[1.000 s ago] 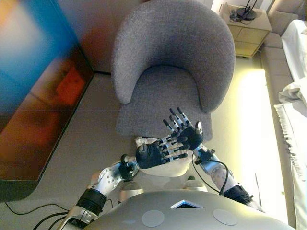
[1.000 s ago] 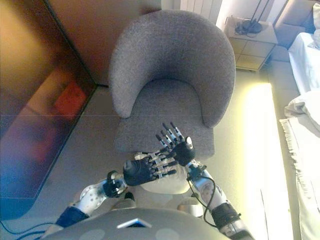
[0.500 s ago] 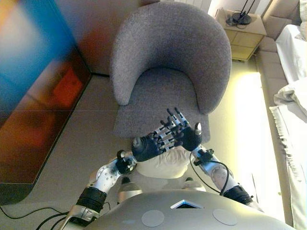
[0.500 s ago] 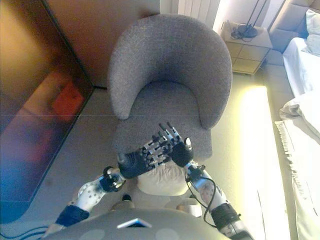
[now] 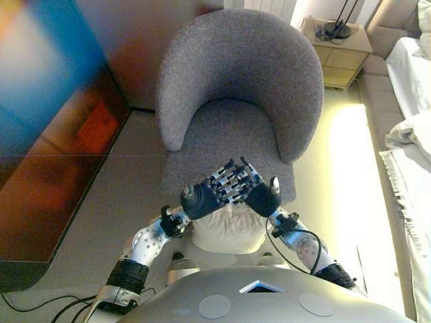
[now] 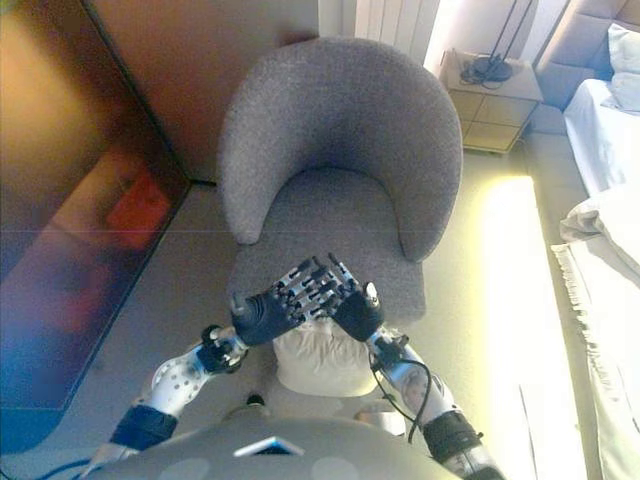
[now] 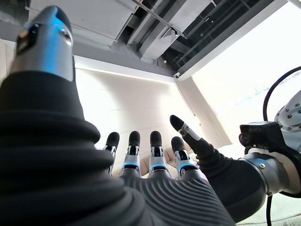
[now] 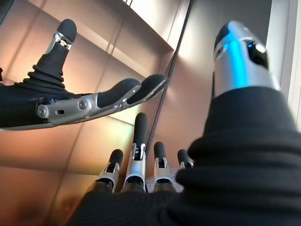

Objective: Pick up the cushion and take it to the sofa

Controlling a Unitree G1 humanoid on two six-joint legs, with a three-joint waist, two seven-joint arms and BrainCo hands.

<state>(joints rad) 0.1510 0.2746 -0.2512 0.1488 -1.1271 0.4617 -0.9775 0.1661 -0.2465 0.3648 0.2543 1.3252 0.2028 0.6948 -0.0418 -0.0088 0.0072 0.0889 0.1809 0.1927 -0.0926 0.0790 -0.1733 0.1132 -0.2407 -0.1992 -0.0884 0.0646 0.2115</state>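
Observation:
A cream cushion lies low in front of the grey armchair's seat, partly hidden under my hands and between my forearms. Both hands are raised above it, palms turned up and fingertips meeting. My left hand has straight fingers with nothing in it; its wrist view shows them against the pale wall, with the right hand's thumb beside them. My right hand is open too, fingers straight, with the left hand lying across its wrist view. Neither hand touches the cushion.
The grey tub armchair stands straight ahead. A dark glossy screen fills the left side. A wooden nightstand with cables sits at the back right, and white bedding runs along the right edge.
My left hand has turned slightly and risen a little above the cushion. It also moved toward the chair, baring more of the cushion.

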